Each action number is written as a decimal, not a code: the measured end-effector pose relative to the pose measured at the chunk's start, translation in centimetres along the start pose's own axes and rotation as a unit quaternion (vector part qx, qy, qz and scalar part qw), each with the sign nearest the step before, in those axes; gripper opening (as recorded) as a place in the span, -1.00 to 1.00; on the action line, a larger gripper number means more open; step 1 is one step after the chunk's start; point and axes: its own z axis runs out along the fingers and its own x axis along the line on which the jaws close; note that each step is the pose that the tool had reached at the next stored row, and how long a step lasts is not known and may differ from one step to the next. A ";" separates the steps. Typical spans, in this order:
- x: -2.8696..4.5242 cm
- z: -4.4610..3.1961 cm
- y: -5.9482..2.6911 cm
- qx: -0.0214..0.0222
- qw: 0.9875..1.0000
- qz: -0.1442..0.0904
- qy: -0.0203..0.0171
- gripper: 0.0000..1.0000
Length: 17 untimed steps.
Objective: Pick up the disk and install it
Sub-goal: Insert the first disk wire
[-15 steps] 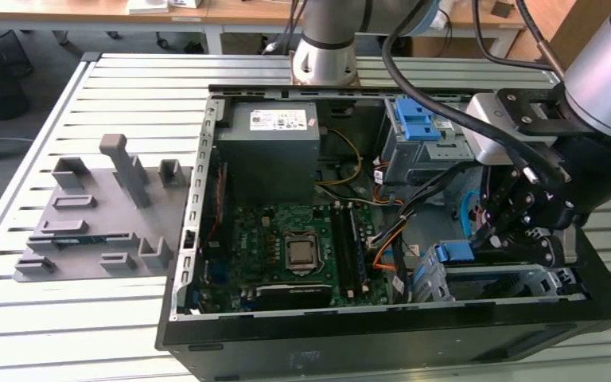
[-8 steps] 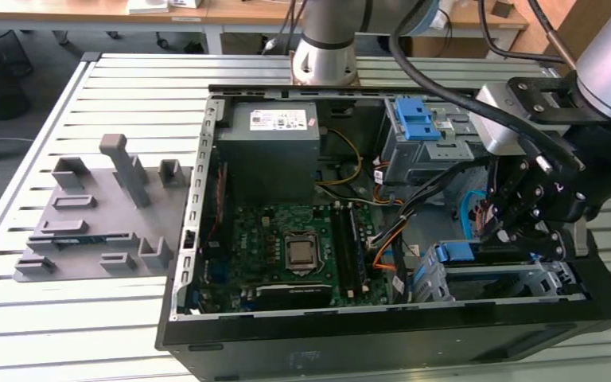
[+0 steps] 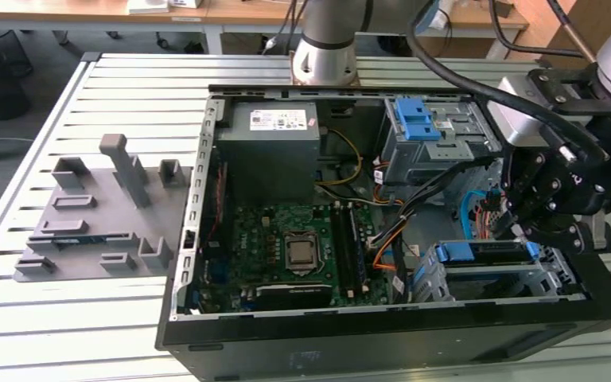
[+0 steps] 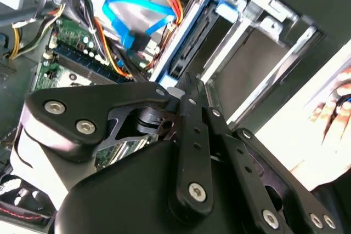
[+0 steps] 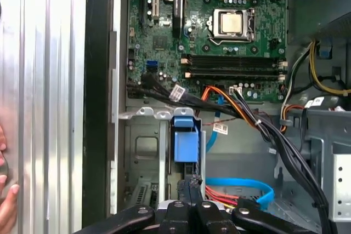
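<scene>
The hand (image 5: 190, 184) has its two fingers pressed together, with nothing between them. In the first wrist view the tips are just beside the blue end of the disk (image 5: 184, 138), and I cannot tell if they touch it. The disk stands on its edge inside a slot of the lower drive cage (image 3: 560, 278), near the front corner of the open computer case (image 3: 391, 330).

In my judgement the picking is done and the work is at the installing step, with the disk already in its bay. Whether it sits fully home I cannot tell. A further push would need to go straight along the slot, and the fingers should keep away from the blue data cable (image 5: 241, 184) and the orange and black wires (image 5: 230, 102) that pass close by.

The case lies on its side on a slatted metal table (image 3: 125, 79), with the motherboard (image 3: 295, 247) facing up. A grey fixture board (image 3: 93, 231) lies on the table, right beside the case. A person's fingers (image 5: 6, 201) rest at the table's edge. Behind the table there are wooden desks (image 3: 72, 8).
</scene>
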 end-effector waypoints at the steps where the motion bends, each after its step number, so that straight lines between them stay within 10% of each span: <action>1: -0.06 0.00 -0.27 0.000 1.000 0.000 0.000 -0.76; 17: -0.98 -0.01 -3.28 0.000 1.000 0.000 0.000 -0.76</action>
